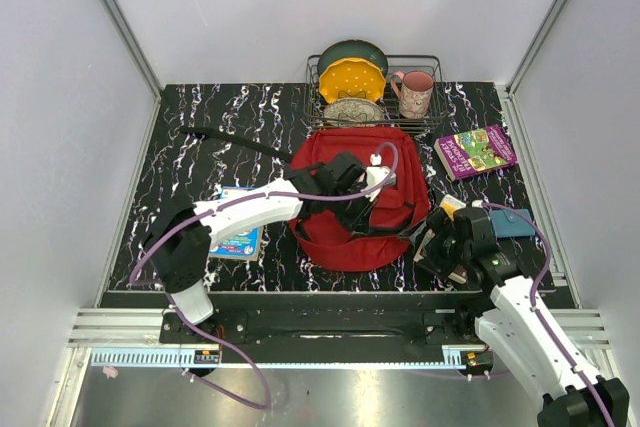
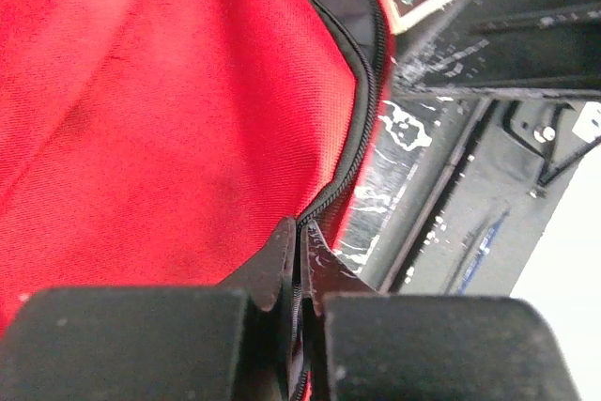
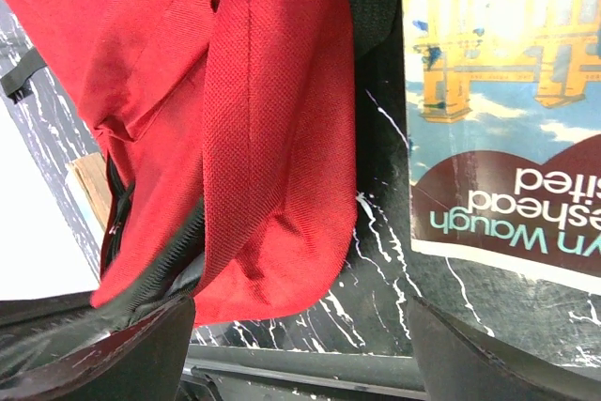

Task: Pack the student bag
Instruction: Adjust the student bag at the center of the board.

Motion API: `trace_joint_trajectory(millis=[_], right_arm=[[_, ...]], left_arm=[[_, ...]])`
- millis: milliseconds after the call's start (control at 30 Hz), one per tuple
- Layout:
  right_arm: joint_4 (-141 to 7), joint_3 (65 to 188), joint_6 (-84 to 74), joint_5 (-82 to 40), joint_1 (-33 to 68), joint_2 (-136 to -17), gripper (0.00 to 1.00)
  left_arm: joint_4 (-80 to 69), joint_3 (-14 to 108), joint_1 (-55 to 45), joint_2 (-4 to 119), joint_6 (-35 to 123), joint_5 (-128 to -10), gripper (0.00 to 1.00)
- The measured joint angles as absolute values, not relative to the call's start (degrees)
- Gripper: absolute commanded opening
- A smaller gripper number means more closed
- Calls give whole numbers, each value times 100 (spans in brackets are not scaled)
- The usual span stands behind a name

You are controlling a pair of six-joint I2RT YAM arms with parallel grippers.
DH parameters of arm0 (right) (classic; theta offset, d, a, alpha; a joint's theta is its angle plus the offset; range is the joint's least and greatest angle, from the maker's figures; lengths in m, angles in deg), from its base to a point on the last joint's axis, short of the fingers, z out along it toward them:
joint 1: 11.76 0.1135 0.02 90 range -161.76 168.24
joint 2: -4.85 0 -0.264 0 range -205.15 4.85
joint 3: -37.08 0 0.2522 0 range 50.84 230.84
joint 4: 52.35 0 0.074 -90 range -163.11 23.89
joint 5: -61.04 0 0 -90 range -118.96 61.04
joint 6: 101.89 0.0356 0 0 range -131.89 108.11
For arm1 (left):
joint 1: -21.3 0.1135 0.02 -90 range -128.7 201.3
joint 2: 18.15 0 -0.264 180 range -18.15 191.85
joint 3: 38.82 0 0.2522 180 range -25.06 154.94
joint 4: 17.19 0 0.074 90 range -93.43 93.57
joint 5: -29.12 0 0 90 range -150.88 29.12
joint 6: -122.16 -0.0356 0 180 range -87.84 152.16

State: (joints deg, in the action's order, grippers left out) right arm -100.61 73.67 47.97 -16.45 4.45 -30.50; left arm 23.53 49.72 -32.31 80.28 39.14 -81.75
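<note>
The student bag (image 1: 340, 239) is a large red backpack lying flat mid-table. My left gripper (image 1: 358, 207) reaches across its top. In the left wrist view the left gripper (image 2: 300, 234) is shut, its jaws pinching the black zipper (image 2: 362, 110) at the edge of the red fabric (image 2: 169, 110). My right gripper (image 1: 438, 243) hovers by the bag's near right corner. In the right wrist view the right gripper (image 3: 300, 312) stands open and empty, with a red corner of the bag (image 3: 272, 138) between the fingers and a paperback book (image 3: 498, 91) lying to the right.
A blue book (image 1: 240, 232) lies left of the bag, partly under my left arm. A purple-green book (image 1: 476, 150) sits at the right back, and a teal item (image 1: 512, 223) near the right edge. A wire dish rack (image 1: 436, 123) with plates and a pink mug (image 1: 415, 93) stands behind the bag.
</note>
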Motion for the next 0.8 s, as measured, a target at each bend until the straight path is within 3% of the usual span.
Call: trace_joint_trajectory(millis=[333,567,800], right_arm=[[-9858,7352,4856,-1815,445,-3365,99],[-8913,7800,4602,-1658,447,-5474,99],[-8085,8816,3982,-1271,447,-7424,99]], left_arm=[[2430,5020,-3235,6514,4172,-6374,0],[2583,4979,-3331,5333,4426,-5620,0],[2812,4629,-3607,5167,4806,-5102,0]])
